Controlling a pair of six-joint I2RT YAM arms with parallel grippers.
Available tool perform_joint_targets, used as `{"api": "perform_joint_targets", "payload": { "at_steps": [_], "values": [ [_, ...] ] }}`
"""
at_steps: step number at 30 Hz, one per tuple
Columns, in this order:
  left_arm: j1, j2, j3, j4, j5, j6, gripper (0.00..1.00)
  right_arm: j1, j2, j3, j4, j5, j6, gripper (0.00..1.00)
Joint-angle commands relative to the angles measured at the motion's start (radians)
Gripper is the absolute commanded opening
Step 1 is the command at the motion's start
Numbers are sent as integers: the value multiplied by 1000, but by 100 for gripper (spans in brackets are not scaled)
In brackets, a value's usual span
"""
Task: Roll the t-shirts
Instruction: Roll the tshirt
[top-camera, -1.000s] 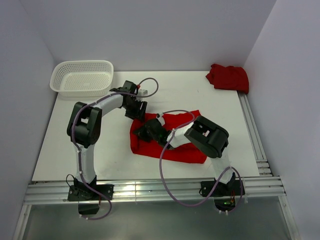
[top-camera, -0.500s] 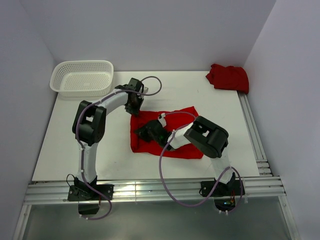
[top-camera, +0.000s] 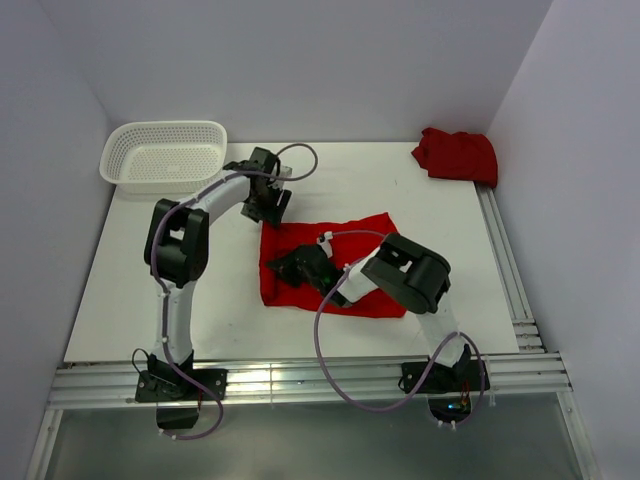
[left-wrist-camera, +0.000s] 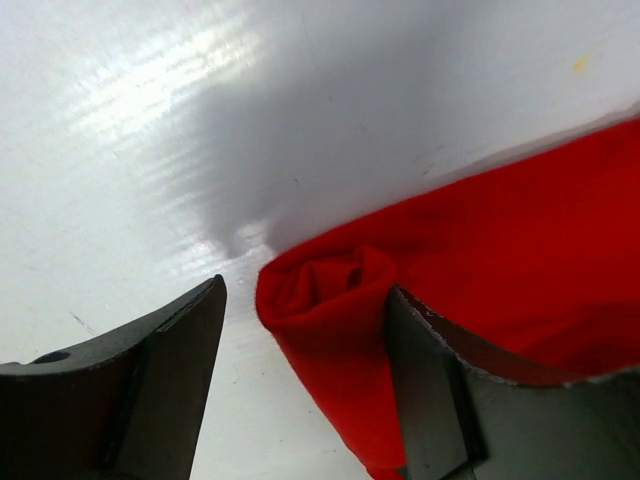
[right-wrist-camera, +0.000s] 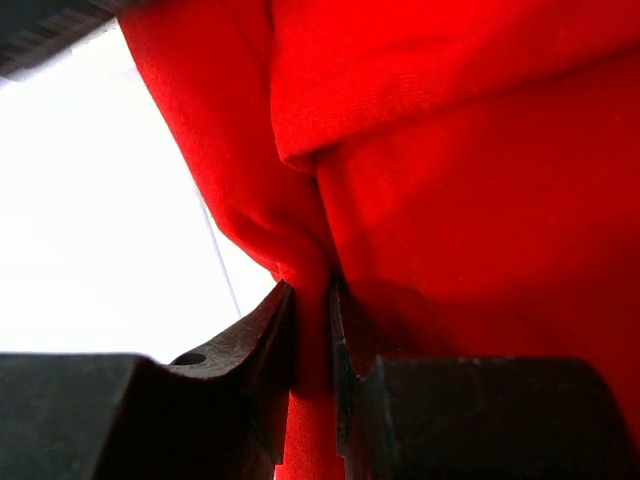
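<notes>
The spread red t-shirt (top-camera: 295, 238) lies flat near the middle of the white tabletop (top-camera: 150, 280), a soft, unprinted cloth with slight creases. The left hand (left-wrist-camera: 305, 292) stands at its far-left corner with its dark fingers apart. In the left wrist view that corner is curled into a small loose roll lying between them. It is clear of one finger (left-wrist-camera: 170, 380), while the other finger overlaps the cloth's edge, and whether they touch cannot be told. The right hand (right-wrist-camera: 312, 300) sits low on the left part of the same t-shirt, its two fingers closed on a thin raised fold of the red fabric; the weave shows fine and matte up close. A second t-shirt (top-camera: 457, 155), also plain red, lies bunched in a lump at the far right corner of the tabletop, well apart from both hands. A white mesh plastic basket (top-camera: 160, 180), oblong with rounded corners, stands at the far left corner, near the left arm's wrist.
</notes>
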Motion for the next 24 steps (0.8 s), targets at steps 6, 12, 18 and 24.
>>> {"api": "perform_joint_targets", "payload": {
  "at_steps": [6, 12, 18, 24],
  "values": [
    [180, -98, 44, -76, 398, 8, 70, 6, 127, -93, 126, -98, 100, 2],
    [275, -159, -111, -90, 616, 89, 71, 4, 181, -106, 247, -101, 163, 2],
    [300, -132, -270, -51, 789, 143, 72, 6, 190, -97, 245, -101, 172, 2],
    [298, -66, -322, 53, 825, 77, 71, 4, 199, -110, 277, -123, 189, 1]
  ]
}}
